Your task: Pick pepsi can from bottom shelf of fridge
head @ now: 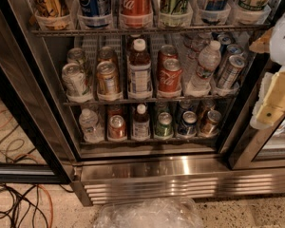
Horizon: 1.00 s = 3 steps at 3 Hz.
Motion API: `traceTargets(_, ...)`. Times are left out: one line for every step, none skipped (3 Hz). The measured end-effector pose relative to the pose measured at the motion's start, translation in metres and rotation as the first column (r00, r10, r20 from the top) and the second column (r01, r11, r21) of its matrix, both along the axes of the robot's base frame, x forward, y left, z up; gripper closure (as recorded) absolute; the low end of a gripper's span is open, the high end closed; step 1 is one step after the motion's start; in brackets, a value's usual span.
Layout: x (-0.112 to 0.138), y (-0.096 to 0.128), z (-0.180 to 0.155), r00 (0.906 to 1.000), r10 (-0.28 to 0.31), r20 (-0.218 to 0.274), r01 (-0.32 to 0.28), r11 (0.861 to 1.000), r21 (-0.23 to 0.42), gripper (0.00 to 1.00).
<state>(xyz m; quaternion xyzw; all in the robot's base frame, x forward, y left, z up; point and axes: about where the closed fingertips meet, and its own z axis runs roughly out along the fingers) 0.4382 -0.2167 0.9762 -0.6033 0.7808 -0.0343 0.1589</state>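
One pepsi can [187, 123] is seen upright on the bottom shelf [147, 141] of the fridge [180, 171], beside a green can [164, 124]. The pincer [271, 109] is held apart at the right edge; it is open, but how wide cannot be told.

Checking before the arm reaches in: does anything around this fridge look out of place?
Yes. Crumpled clear plastic lies on the floor before the fridge, and loose cables sprawl at left. The pepsi can stands upright on the bottom shelf. The tool hangs at the view's right edge.
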Motion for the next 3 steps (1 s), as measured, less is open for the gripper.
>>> traceTargets(0.001, -0.001, 0.005, 0.9999, -0.001, 0.016, 0.000, 1.000, 0.010, 0.00)
traceTargets(0.002, 0.001, 0.002, 0.9991, -0.012, 0.042, 0.009, 0.999, 0.051, 0.00)
traceTargets(-0.002, 0.006, -0.008, 0.9930, -0.058, 0.103, 0.040, 0.985, 0.170, 0.00)
